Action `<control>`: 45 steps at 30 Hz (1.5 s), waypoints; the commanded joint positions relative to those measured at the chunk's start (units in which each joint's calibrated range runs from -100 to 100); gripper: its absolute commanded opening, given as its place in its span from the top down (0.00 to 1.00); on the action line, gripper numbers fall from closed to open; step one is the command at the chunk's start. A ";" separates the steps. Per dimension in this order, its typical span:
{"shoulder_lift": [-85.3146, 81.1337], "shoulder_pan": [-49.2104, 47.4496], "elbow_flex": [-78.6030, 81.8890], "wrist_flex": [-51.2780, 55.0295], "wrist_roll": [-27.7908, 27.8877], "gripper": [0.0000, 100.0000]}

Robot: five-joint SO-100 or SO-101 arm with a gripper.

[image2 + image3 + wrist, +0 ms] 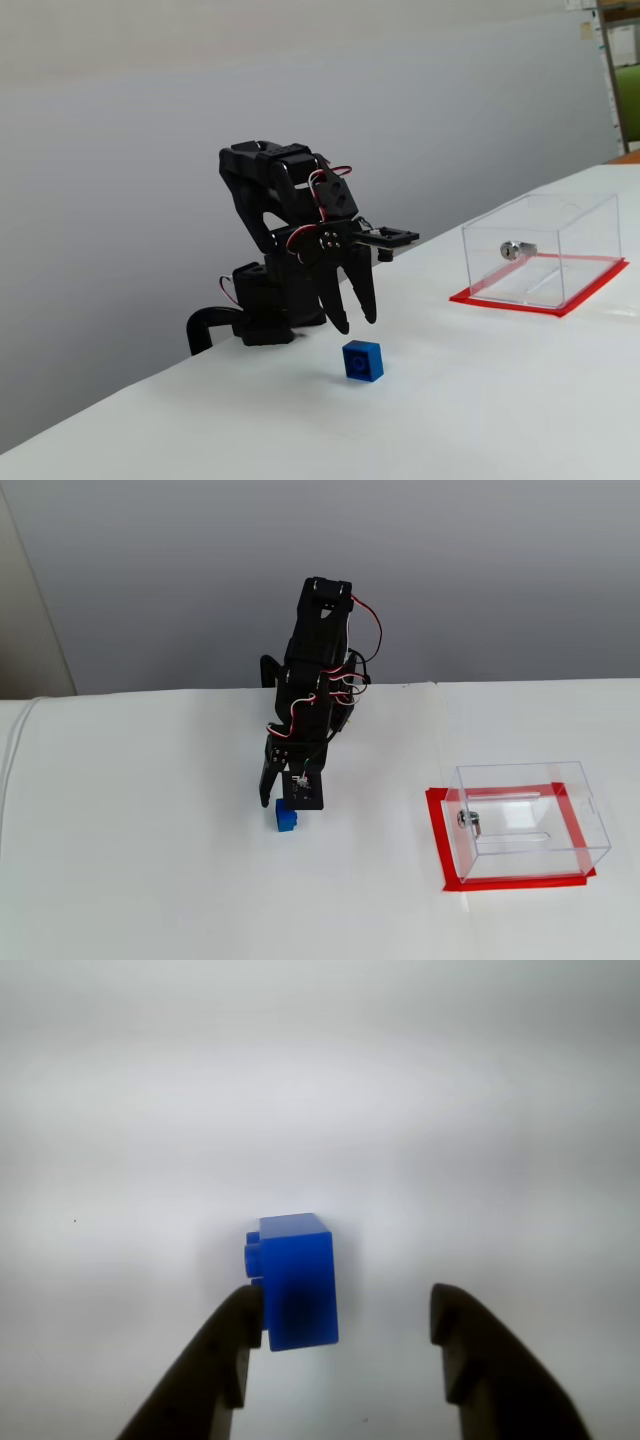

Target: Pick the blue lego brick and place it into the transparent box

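In the wrist view, we had the two-finger black gripper (pixel 345 1315) partly open and holding nothing, with the small bright blue plastic lego brick (pixel 296 1282) lying on the white table (pixel 480 1140) between its fingers. The brick sat off-centre, touching or nearly touching the left finger (pixel 235 1340) and well clear of the right one; its round stud faced left toward that finger.

In a fixed view from the side, our gripper (pixel 352 322) hung just above the brick (pixel 362 360), fingertips apart and pointing down, not yet around it. The clear rectangular plastic box on its flat red base (pixel 545 250) stood well away to the right, a small silver metal piece (pixel 517 249) inside.

In the other fixed view, the brick (pixel 288 818) peeked out just below the gripper (pixel 296 798), with the box (pixel 525 818) far off to the right.

We judged this the approach before the grasp: the next move called for a small shift to centre the brick, a further descent, then closing.
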 commanded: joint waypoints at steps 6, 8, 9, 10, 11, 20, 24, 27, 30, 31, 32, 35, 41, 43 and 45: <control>0.77 0.04 -4.49 -0.07 0.20 0.73; 0.77 0.04 -4.49 -0.16 0.25 0.73; 0.77 0.04 -4.49 -0.16 0.25 0.74; 0.77 0.04 -4.40 -0.16 0.25 0.74; 0.86 -0.03 -4.31 -0.16 0.36 0.75; 2.30 -0.55 -3.68 -0.24 0.88 0.75; 6.29 -0.55 -4.04 -0.24 0.88 0.75; 8.24 -0.55 -4.13 -0.24 0.93 0.75; 8.75 -0.55 -4.13 -0.24 0.93 0.75; 9.09 -0.55 -4.13 -0.24 0.93 0.75; 9.34 -0.55 -4.13 -0.42 0.93 0.75; 9.60 -0.77 -3.77 -0.94 0.93 0.75; 9.77 -2.84 -3.40 -2.25 0.62 0.75; 11.04 -2.91 -2.77 -2.68 0.56 0.75; 12.82 -2.84 -2.86 -2.68 0.77 0.75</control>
